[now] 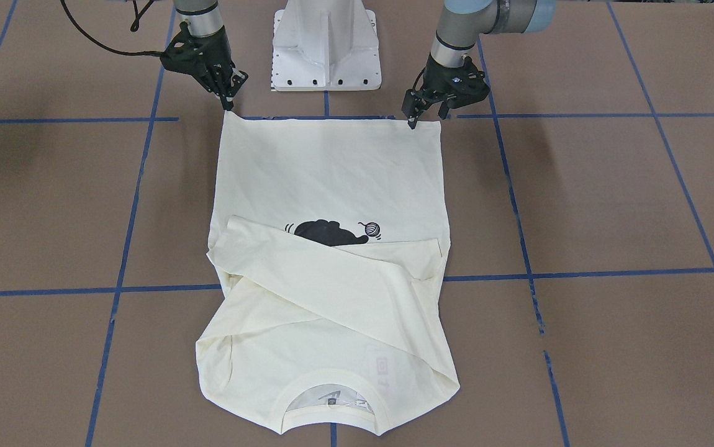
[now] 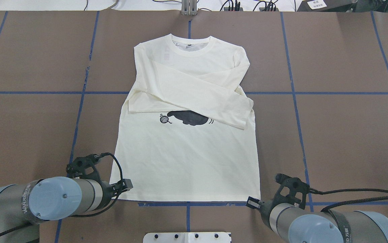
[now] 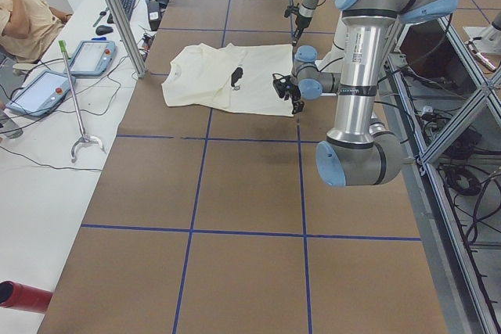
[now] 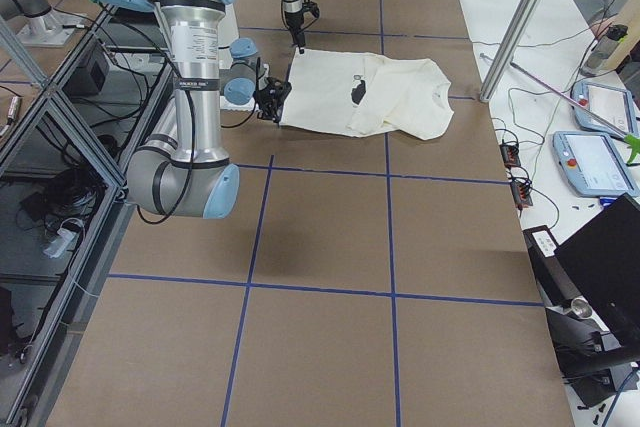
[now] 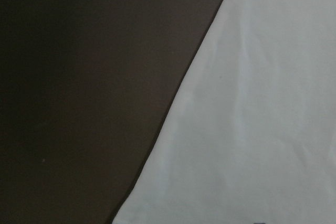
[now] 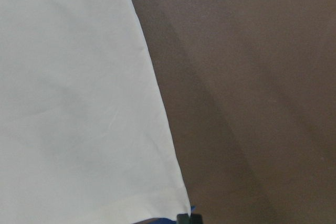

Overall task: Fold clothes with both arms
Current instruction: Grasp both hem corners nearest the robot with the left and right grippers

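The cream-white shirt (image 2: 187, 158) lies flat and graphic side up, collar at the far side, hem toward the robot. Both sleeves are folded across the chest and cover most of the black cat graphic (image 2: 189, 118); the yarn ball (image 2: 163, 118) shows. My left gripper (image 1: 426, 115) is open and low at one hem corner, one finger touching the cloth edge. At the other hem corner my right gripper (image 1: 236, 90) is shut, its lower fingertip on the corner. The wrist views show only the shirt (image 5: 252, 103) edge and the shirt (image 6: 73, 93) corner on brown table.
The white pedestal base (image 1: 326, 46) stands between the arms, just behind the hem. Blue tape lines (image 2: 79, 92) grid the brown table. A person (image 3: 23, 13) sits at a side table with pendants (image 3: 90, 56) and cables beyond the collar end, behind a metal post (image 3: 117, 13).
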